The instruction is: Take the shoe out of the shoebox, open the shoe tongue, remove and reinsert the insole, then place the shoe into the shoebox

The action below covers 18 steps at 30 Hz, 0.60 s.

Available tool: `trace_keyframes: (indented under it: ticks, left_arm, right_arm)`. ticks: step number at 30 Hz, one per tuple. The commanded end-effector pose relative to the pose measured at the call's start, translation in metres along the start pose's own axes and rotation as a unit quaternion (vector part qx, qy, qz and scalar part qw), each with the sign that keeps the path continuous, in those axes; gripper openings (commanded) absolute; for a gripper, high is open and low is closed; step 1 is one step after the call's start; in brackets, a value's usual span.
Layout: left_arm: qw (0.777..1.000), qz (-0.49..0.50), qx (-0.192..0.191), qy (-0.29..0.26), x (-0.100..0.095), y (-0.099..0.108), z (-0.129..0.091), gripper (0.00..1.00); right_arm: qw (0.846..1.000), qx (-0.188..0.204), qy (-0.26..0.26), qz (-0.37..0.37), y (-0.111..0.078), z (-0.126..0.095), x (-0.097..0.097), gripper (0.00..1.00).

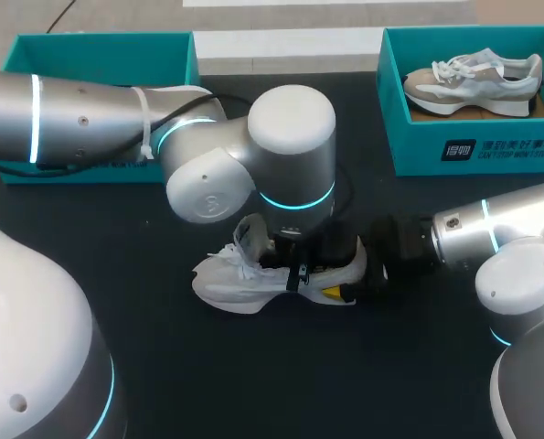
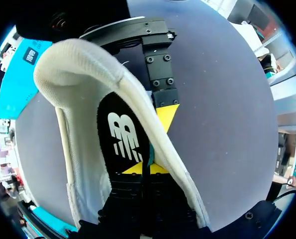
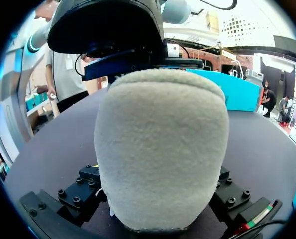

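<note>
Cream mesh shoe (image 1: 226,279) stands on the black table (image 1: 253,384), toe toward my left side. My right gripper (image 1: 345,273) clamps the heel from both sides. My left gripper (image 2: 140,169) is down in the opening, over the black insole (image 2: 123,134); whether it has hold, I cannot tell. The teal shoebox (image 1: 473,151), far right, holds a second shoe (image 1: 473,82).

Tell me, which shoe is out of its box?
The white shoe on the black table, in the middle. The other shoe, grey and beige, sits inside the teal box at the far right.
</note>
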<state>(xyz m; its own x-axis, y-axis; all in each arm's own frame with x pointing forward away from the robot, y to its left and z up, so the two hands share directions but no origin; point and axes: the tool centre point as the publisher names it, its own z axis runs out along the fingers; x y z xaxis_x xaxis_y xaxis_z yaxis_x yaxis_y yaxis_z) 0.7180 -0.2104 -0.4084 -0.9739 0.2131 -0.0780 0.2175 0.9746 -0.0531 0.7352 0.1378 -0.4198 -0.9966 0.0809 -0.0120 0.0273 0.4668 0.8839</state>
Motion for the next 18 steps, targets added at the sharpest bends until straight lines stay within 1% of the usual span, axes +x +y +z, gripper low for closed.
trace_keyframes:
  ticks: [1,4,11,18]
  left_arm:
    - [1.000,-0.004,-0.012,-0.003,-0.008,-0.002,0.046,0.00]
    - [1.000,-0.013,-0.013,-0.005,-0.011,0.000,0.044,0.00]
    - [0.999,-0.049,-0.016,-0.004,-0.014,0.009,0.018,0.00]
    - [0.998,-0.065,-0.011,0.009,-0.009,0.016,-0.005,0.00]
  right_arm:
    - [1.000,0.001,0.000,0.000,-0.002,0.004,0.000,0.00]
    - [1.000,0.001,0.000,0.000,-0.002,0.004,0.000,0.00]
    - [1.000,0.001,0.000,0.000,-0.002,0.004,0.000,0.00]
    - [1.000,0.001,0.000,0.000,-0.002,0.004,0.000,0.00]
